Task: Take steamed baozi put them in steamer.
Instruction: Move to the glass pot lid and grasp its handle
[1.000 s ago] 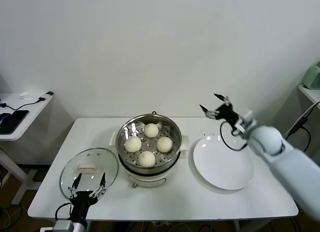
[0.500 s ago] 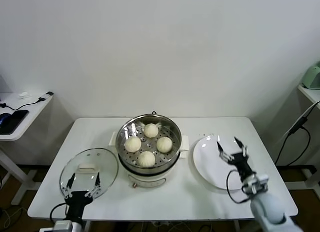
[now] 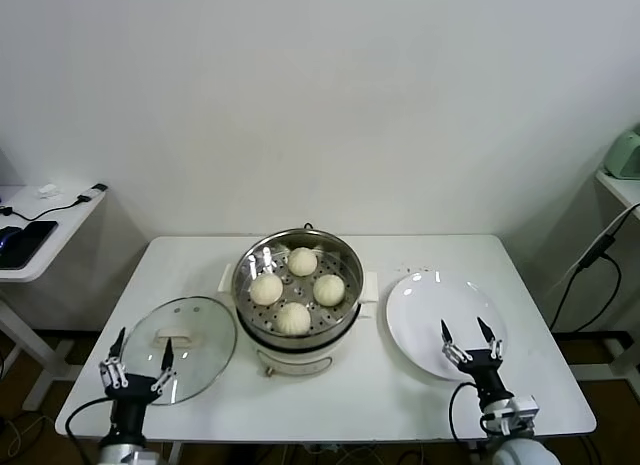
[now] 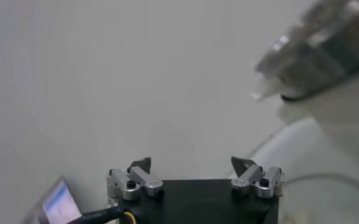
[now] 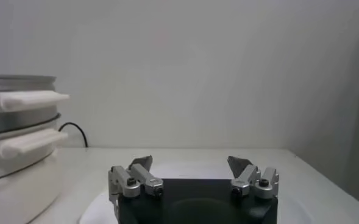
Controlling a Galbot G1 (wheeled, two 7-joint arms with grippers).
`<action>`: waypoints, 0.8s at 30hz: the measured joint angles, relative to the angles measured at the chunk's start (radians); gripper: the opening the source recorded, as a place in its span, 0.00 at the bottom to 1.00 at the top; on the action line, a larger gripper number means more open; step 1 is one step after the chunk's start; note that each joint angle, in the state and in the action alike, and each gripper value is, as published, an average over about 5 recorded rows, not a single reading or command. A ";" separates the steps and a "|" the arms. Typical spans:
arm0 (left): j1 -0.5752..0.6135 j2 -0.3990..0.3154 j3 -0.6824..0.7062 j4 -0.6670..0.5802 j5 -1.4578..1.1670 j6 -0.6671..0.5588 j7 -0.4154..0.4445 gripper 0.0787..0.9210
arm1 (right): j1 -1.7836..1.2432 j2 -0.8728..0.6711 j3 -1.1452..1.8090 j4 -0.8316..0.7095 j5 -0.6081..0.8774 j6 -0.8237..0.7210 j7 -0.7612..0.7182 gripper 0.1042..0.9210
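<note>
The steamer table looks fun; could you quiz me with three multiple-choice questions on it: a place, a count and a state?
1. Where does the glass lid lie?
A. On the steamer
B. On the table, on the robot's left of the steamer
C. On the plate

2. How many buns sit in the steamer?
A. Two
B. Three
C. Four

3. What is on the white plate?
A. Nothing
B. One bun
C. The lid

Answers:
1 B, the lid lies flat beside the pot.
2 C, four pale buns rest on the holed tray.
3 A, its surface is bare; the open right gripper is at its near edge.
</note>
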 measured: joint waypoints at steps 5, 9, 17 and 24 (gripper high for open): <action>-0.028 0.039 -0.006 0.082 0.184 0.009 -0.025 0.88 | -0.004 0.017 0.004 0.002 -0.018 -0.018 0.010 0.88; -0.059 0.067 -0.003 0.147 0.281 0.029 -0.046 0.88 | -0.005 0.028 0.006 0.003 -0.031 -0.029 0.016 0.88; -0.131 0.100 0.010 0.266 0.401 0.072 -0.068 0.88 | -0.013 0.046 0.013 0.006 -0.050 -0.043 0.026 0.88; -0.187 0.102 0.026 0.329 0.469 0.101 -0.073 0.88 | -0.014 0.055 0.019 0.006 -0.060 -0.050 0.034 0.88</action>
